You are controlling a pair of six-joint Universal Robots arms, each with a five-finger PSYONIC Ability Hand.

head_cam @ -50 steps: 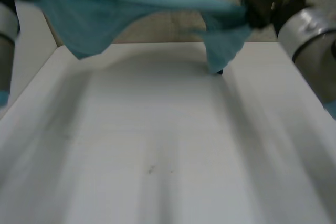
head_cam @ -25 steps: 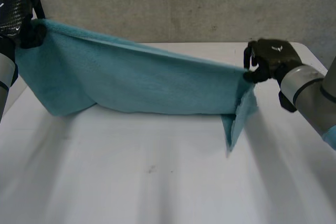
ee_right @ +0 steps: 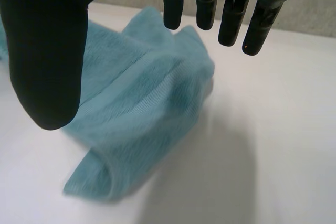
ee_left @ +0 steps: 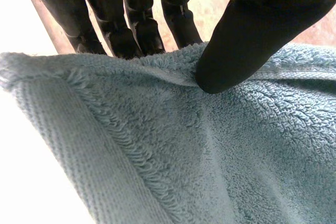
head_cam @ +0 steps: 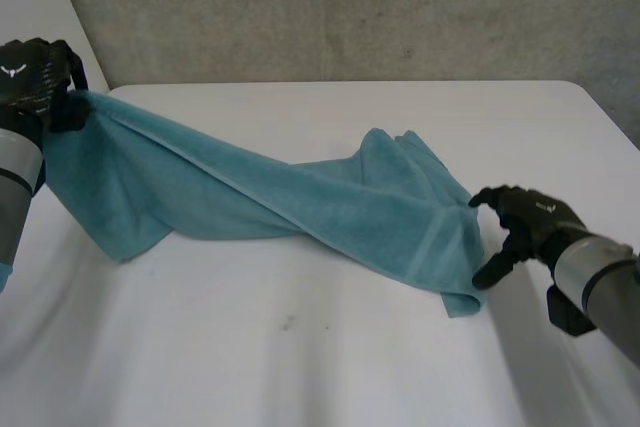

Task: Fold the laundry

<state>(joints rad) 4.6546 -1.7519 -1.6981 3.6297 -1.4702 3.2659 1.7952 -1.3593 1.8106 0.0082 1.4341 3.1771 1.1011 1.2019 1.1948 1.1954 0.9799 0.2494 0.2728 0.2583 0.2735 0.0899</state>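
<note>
A teal towel [head_cam: 300, 197] stretches across the white table [head_cam: 330, 367]. Its left end is lifted and its right end lies crumpled on the tabletop. My left hand [head_cam: 35, 87] holds the towel's left corner up at the table's far left edge. In the left wrist view the thumb [ee_left: 247, 40] presses the hem of the towel [ee_left: 210, 150] against the fingers [ee_left: 131, 19]. My right hand [head_cam: 525, 232] hovers just right of the towel's dropped end, fingers spread and empty. In the right wrist view the towel [ee_right: 142, 108] lies below the open fingers [ee_right: 231, 9].
A grey wall [head_cam: 350, 7] runs behind the table. Bare tabletop lies in front of the towel and to the right of my right hand.
Both hands came down from holding the towel stretched high. My right hand let go of its corner, and that end dropped onto the table. The left hand keeps its grip.
</note>
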